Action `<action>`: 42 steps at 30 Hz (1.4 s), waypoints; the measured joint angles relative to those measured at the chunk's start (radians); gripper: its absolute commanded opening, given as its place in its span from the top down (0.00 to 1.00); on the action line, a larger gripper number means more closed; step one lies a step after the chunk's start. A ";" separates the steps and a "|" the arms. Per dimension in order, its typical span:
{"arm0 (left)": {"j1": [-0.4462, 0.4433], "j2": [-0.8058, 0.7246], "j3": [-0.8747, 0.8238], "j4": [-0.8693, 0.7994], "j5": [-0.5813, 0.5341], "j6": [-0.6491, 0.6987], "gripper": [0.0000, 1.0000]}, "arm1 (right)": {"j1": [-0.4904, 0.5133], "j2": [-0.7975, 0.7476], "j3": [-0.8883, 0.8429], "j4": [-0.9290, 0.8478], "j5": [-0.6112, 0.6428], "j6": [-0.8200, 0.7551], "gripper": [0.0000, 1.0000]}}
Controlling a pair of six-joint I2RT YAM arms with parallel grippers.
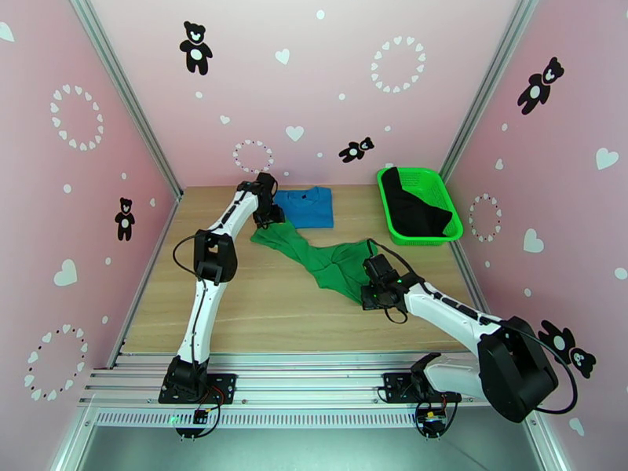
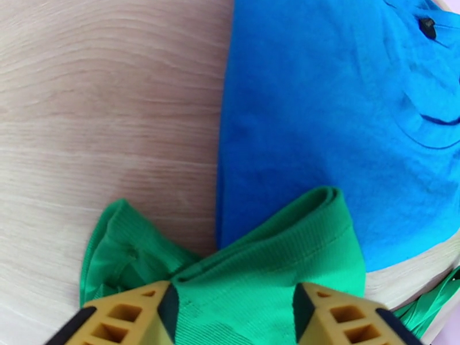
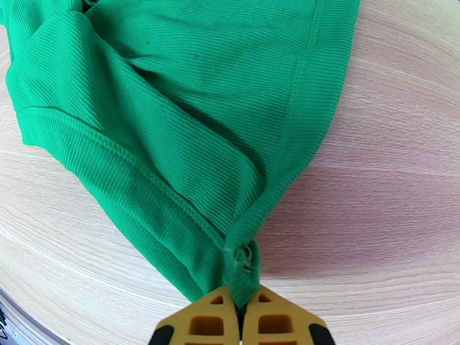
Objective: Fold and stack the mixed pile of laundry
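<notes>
Top: green garment [image 1: 314, 257] stretched over table [image 1: 235, 308] between both tools, likely being spread before fold. Blue T-shirt [image 1: 308, 207] folded at back, black garment [image 1: 416, 209] in basket [image 1: 384, 199].
Left wrist: left tool [image 2: 232, 306] half apart, green fold between fingers; grip cannot tell.
Right wrist: right tool [image 3: 241, 317] clenched on green corner.
Next probably: pull flat, even tension.

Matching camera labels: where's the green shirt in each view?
Top external: green shirt centre, stretched diagonally.
Left wrist: bottom centre, between the left pincer fingers, in front of the blue T-shirt.
Right wrist: upper left, corner pinched in the shut right pincer.
Shared landmark: wooden table.
</notes>
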 measured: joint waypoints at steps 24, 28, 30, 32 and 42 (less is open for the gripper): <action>0.000 -0.072 -0.021 -0.002 -0.008 -0.007 1.00 | 0.000 -0.041 0.013 -0.061 0.011 -0.004 1.00; 0.000 -0.279 -0.086 -0.038 -0.019 0.000 1.00 | 0.000 -0.148 0.112 -0.167 0.037 -0.021 1.00; 0.000 -0.420 -0.123 -0.051 -0.023 0.003 1.00 | 0.000 -0.209 0.188 -0.212 0.053 -0.035 1.00; 0.000 -0.581 -0.154 -0.060 -0.026 0.004 1.00 | 0.000 -0.266 0.275 -0.258 0.070 -0.048 1.00; 0.039 -0.909 -0.007 -0.143 0.002 0.000 1.00 | -0.069 -0.172 0.781 -0.409 0.118 -0.164 1.00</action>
